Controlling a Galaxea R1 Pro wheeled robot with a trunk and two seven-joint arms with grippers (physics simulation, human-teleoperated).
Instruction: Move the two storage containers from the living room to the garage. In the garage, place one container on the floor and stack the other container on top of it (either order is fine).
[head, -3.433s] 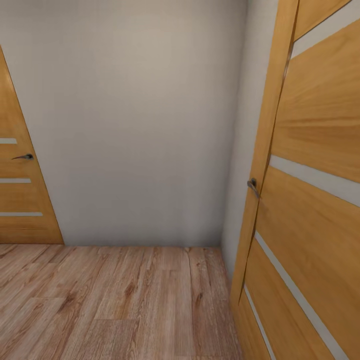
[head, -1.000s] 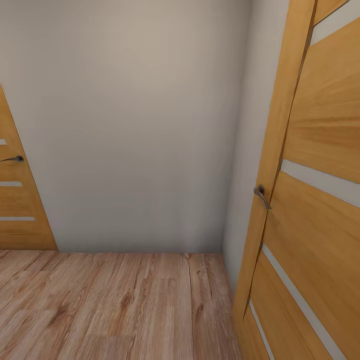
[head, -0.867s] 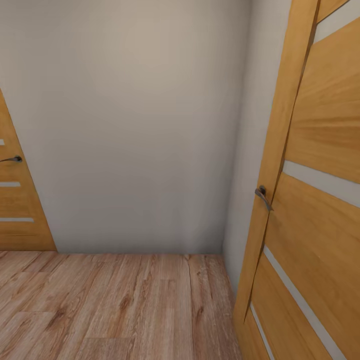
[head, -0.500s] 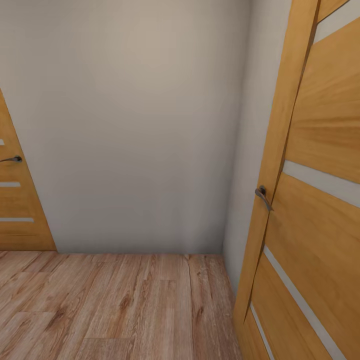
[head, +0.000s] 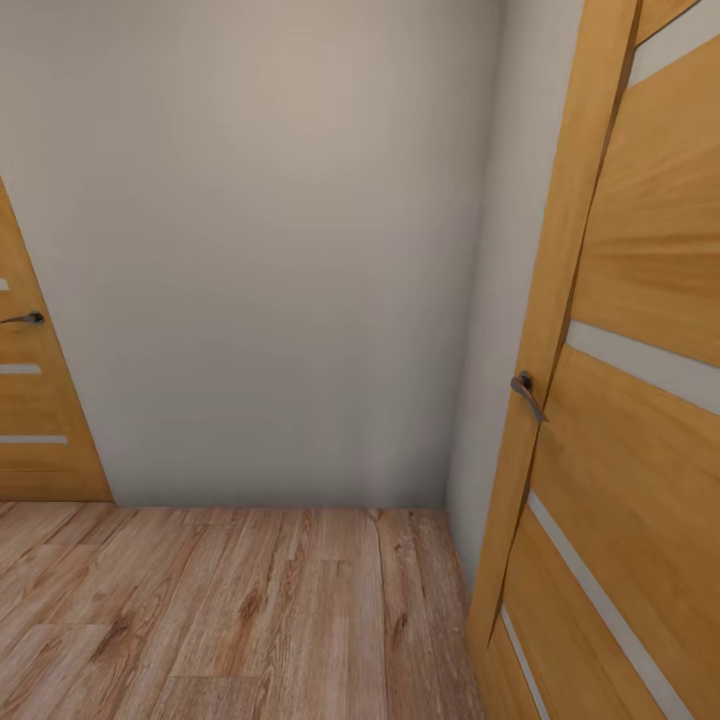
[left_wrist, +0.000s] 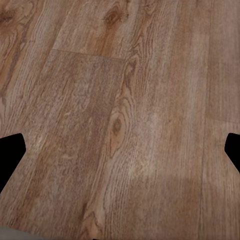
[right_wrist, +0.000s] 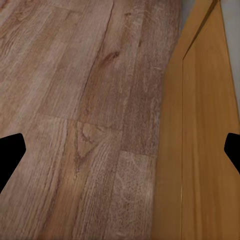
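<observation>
The two storage containers are out of view, and so are the garage and its floor. In the left wrist view my left gripper (left_wrist: 120, 155) is open, its dark fingertips (left_wrist: 12, 155) far apart over light wood planks with nothing between them. My right gripper (right_wrist: 120, 155) is open too in the right wrist view, with nothing held, hanging over the planks beside the foot of an orange wooden door (right_wrist: 200, 150).
I face a corner with a plain grey-white wall (head: 270, 250). An orange wooden door (head: 620, 400) with a metal handle (head: 524, 392) stands close on the right. Another such door (head: 35, 400) with a handle (head: 24, 318) is at the far left. Light wood plank flooring (head: 250, 610) lies ahead.
Over the earlier frames the whole picture shifted a little as the camera moved closer to the corner. In the last half second nothing has changed.
</observation>
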